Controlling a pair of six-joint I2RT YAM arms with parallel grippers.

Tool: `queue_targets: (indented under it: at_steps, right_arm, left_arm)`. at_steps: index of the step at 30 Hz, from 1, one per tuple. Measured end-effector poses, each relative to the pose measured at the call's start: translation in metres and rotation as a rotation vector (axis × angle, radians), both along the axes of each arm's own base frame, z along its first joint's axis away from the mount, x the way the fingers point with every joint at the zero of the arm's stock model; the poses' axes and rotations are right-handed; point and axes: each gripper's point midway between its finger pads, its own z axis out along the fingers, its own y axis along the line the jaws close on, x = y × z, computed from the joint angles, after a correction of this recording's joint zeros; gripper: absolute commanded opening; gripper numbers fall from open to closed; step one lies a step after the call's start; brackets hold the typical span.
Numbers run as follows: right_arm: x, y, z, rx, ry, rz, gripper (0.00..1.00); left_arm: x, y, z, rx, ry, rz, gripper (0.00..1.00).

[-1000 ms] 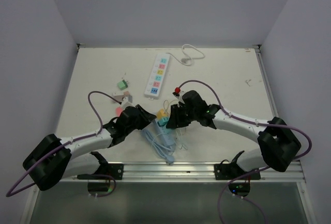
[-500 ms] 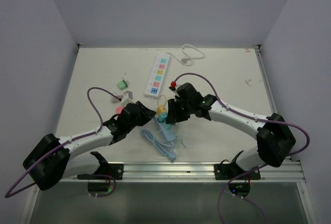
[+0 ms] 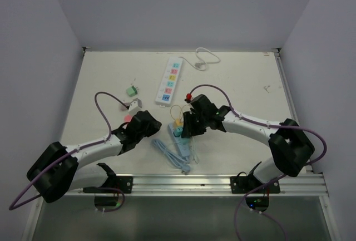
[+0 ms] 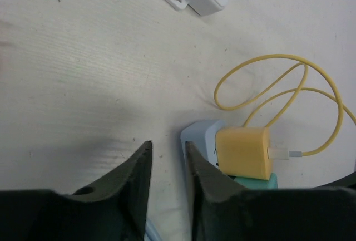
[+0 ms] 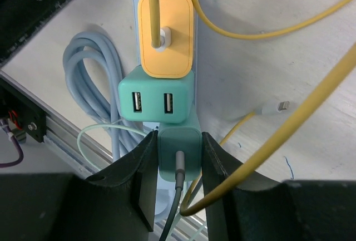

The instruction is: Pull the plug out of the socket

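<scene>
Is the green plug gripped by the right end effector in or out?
In, apparently: green plug sits squarely on blue strip, no prongs showing.

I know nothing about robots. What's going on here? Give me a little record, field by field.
left gripper: jaws slightly apart, holding nothing, over bare table beside the end of the blue power strip
right gripper: closed on the teal plug with the grey cable
teal plug: looks seated in the blue power strip
other plugs in that strip: yellow plug, two-port plug, both untouched
farther back: white power strip
</scene>
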Motion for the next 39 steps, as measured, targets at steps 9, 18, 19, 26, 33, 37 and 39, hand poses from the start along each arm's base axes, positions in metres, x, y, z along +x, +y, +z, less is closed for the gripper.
queue_targets:
  at_steps: [9,18,19,26,33,37,39]
  right_arm:
    - [0.006,0.011,-0.004,0.077,-0.024,-0.035,0.0]
    - [0.006,0.017,-0.007,0.13,-0.005,-0.043,0.0]
    - [0.006,0.017,-0.007,0.135,0.002,-0.046,0.0]
    - [0.01,0.013,-0.009,0.147,0.015,-0.075,0.0]
    - [0.014,0.014,-0.009,0.168,0.001,-0.092,0.0]
    - [0.02,0.015,-0.008,0.177,-0.013,-0.121,0.0]
    - [0.023,0.015,-0.008,0.177,-0.022,-0.138,0.0]
  left_arm:
    - [-0.031,-0.013,-0.011,-0.106,0.056,-0.119,0.6]
    - [-0.031,-0.036,-0.012,-0.175,0.051,-0.195,0.61]
    - [-0.031,-0.038,-0.012,-0.182,0.046,-0.197,0.61]
    - [-0.04,-0.054,-0.007,-0.233,0.036,-0.238,0.74]
    - [-0.056,-0.053,0.001,-0.268,0.04,-0.263,0.8]
    - [-0.068,-0.06,0.0,-0.294,0.079,-0.305,0.73]
    - [-0.073,-0.063,-0.004,-0.295,0.101,-0.317,0.71]
